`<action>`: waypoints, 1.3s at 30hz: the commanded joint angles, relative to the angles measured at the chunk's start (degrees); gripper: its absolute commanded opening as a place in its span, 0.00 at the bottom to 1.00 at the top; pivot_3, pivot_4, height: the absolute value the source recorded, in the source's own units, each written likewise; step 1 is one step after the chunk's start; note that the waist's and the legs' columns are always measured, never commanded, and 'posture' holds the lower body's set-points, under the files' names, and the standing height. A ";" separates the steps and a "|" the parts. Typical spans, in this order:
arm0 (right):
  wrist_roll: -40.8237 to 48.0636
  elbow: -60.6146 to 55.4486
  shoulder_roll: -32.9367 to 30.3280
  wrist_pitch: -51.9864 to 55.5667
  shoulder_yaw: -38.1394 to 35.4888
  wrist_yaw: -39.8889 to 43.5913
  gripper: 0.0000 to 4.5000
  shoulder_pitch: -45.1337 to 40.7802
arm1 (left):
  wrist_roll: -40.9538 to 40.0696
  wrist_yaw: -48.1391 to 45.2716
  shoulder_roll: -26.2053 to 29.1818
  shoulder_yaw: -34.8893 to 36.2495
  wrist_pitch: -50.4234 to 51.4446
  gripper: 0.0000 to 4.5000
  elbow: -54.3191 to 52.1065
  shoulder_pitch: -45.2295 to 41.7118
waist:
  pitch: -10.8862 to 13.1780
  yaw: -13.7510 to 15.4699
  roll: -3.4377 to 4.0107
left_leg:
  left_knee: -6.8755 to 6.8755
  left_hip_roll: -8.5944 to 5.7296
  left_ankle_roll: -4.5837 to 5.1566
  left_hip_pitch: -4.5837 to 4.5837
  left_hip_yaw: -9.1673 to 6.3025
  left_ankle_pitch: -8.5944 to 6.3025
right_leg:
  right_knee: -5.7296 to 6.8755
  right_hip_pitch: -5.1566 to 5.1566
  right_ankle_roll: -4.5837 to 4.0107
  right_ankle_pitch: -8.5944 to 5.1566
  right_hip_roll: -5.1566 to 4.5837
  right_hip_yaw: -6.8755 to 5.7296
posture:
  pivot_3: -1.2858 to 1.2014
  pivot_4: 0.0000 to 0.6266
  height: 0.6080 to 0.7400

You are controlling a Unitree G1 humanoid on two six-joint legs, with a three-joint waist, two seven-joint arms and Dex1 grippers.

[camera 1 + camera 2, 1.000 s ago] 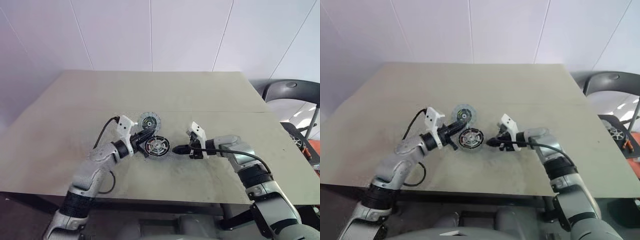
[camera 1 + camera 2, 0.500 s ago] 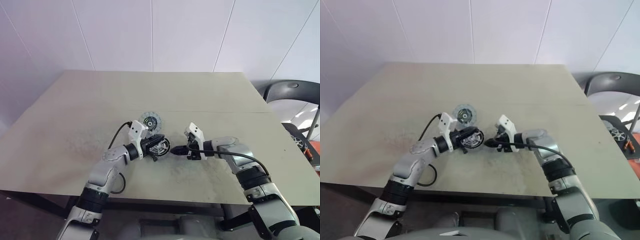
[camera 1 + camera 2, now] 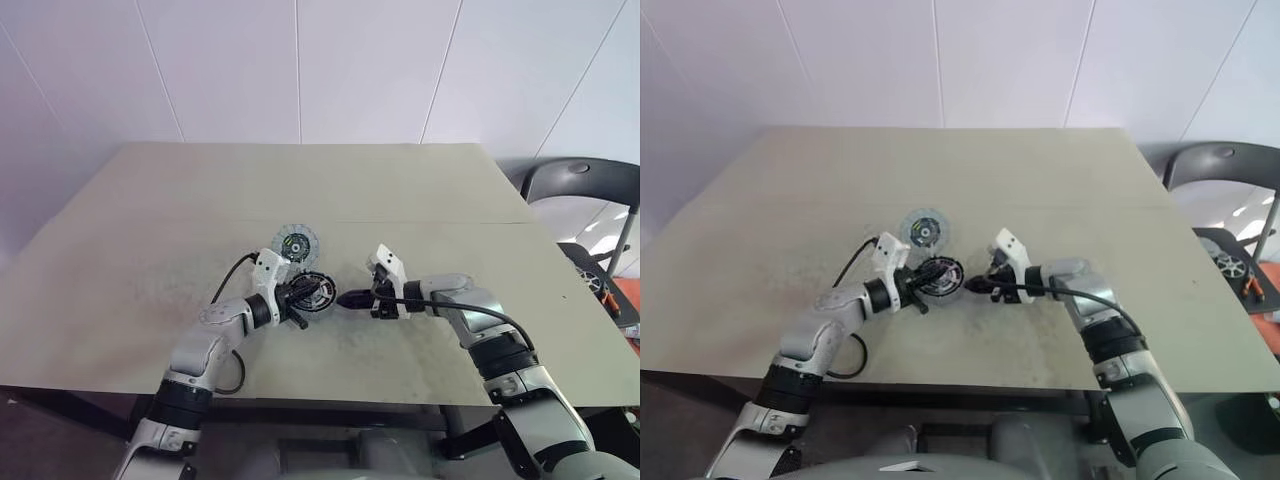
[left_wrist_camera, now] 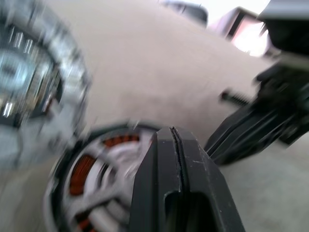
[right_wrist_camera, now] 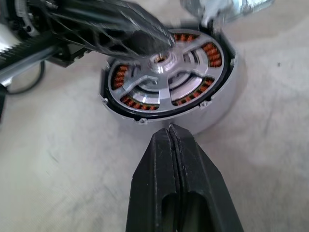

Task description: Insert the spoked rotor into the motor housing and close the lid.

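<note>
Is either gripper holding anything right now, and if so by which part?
Nothing is held. The right gripper is shut on nothing beside the motor housing; the left gripper is also shut empty, over the housing's centre.

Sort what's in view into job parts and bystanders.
Job parts:
- motor housing, copper windings showing
- spoked rotor, seated inside the housing
- lid, flat on the table behind the housing
- left hand and right hand, both shut, flanking the housing

Bystanders:
- table
- chair off to the right
</note>
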 commanded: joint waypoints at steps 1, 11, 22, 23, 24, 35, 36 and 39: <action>4.45 -6.46 0.57 1.45 -2.37 1.63 0.00 -2.93 | -3.59 -3.91 1.64 3.87 -3.87 0.00 -6.67 0.83 | 0.01 -0.07 0.01 | -0.02 0.00 0.00 0.01 0.00 0.00 | 0.02 -0.01 0.00 0.00 0.00 0.00 | 0.52 0.00 1.00; -4.46 -11.92 -2.46 -2.85 11.03 3.47 0.13 -8.41 | 1.42 -6.19 9.10 6.03 -13.53 0.00 -9.92 6.77 | 0.01 -0.02 0.02 | 0.13 0.00 0.00 0.04 0.02 0.00 | 0.20 -0.04 -0.01 -0.04 -0.04 0.00 | 0.52 0.00 1.00; -18.68 1.70 -5.85 -21.68 19.49 8.27 0.97 -16.61 | 0.49 -4.29 11.32 12.28 -16.17 0.00 -9.11 11.73 | 0.02 -0.01 0.01 | -0.03 0.01 -0.01 -0.01 0.03 0.00 | 0.22 -0.18 -0.01 -0.03 -0.04 -0.01 | 0.52 0.00 1.00; -19.04 2.24 -5.67 -22.51 19.54 8.74 0.97 -16.83 | 0.67 -4.13 11.26 12.48 -16.35 0.00 -9.08 12.09 | 0.02 -0.01 0.01 | -0.03 0.01 0.00 0.01 0.02 0.00 | 0.25 -0.17 -0.01 -0.03 -0.03 -0.01 | 0.52 0.00 1.00; -19.65 2.67 -5.32 -23.42 19.82 8.99 0.97 -16.98 | 0.81 -3.97 11.19 12.70 -16.55 0.00 -8.99 12.51 | 0.02 -0.01 0.01 | -0.03 0.01 -0.01 0.01 0.02 0.00 | 0.28 -0.18 -0.01 -0.04 -0.03 -0.01 | 0.52 0.00 1.00; -21.58 -0.75 -2.84 -24.51 20.01 9.83 0.97 -15.28 | 0.84 -3.17 11.18 12.87 -17.33 0.00 -8.07 13.15 | 0.02 0.04 0.01 | 0.03 0.01 -0.01 0.03 0.02 0.00 | 0.34 -0.16 -0.02 -0.04 -0.03 -0.01 | 0.52 0.00 1.00; -21.84 -0.80 -2.80 -24.50 20.08 9.74 0.97 -15.14 | 0.81 -3.15 11.18 12.81 -17.36 0.00 -8.05 13.10 | 0.02 0.05 0.01 | 0.03 0.01 -0.01 0.03 0.02 0.00 | 0.34 -0.16 -0.02 -0.04 -0.03 -0.01 | 0.52 0.00 1.00; -24.15 0.82 -3.01 -25.82 21.01 8.37 0.97 -15.07 | 0.73 -3.03 11.13 12.58 -17.25 0.00 -8.14 12.82 | 0.02 0.02 0.01 | 0.04 0.01 -0.01 0.03 0.02 0.00 | 0.35 -0.16 -0.02 -0.04 -0.03 -0.01 | 0.52 0.00 1.00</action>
